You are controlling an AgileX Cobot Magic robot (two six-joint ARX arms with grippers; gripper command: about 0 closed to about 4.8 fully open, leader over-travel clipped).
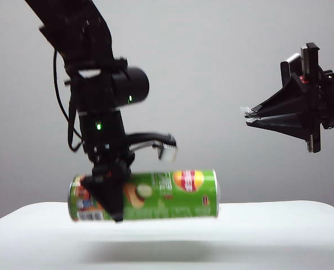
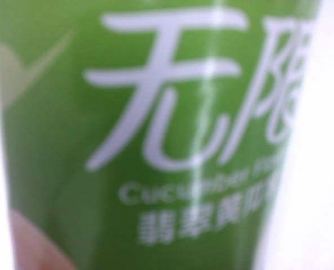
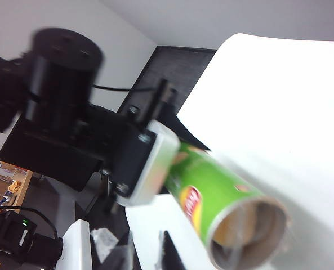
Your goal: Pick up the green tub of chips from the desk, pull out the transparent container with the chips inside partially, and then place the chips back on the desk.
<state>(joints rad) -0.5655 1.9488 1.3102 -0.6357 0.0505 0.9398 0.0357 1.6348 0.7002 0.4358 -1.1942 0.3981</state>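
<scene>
In the exterior view the left pincer (image 1: 111, 194) hangs down from its black arm on the left side and is clamped around the green tub of chips (image 1: 155, 195) near its barcode end, one dark finger (image 1: 112, 198) crossing the front of the can. The tub lies level, lengthwise across the view, lifted just above the white desk (image 1: 268, 236), with a soft shadow under it; its Lay's logo (image 1: 188, 180) faces the camera toward the right end. The right pincer (image 1: 248, 116) is high on the right, well apart from the tub, pointing left with its jaws part open and empty, a small scrap of clear film (image 1: 245, 110) stuck on one fingertip. In the left wrist view the tub's green wall (image 2: 71, 140) fills almost the whole picture, very close and blurred, with large white Chinese characters (image 2: 161, 95) and smaller print beneath; a strip of white desk (image 2: 319, 185) shows beside it, and the pincer's fingers cannot be made out. In the right wrist view the tub (image 3: 212, 188) is seen end-on, its open mouth (image 3: 251, 232) facing the camera with a pale inside, and the left pincer's (image 3: 155, 160) blocky black and white head grips it farther along, over the white desk (image 3: 279, 112); whether chips or a tray sit inside I cannot tell.
</scene>
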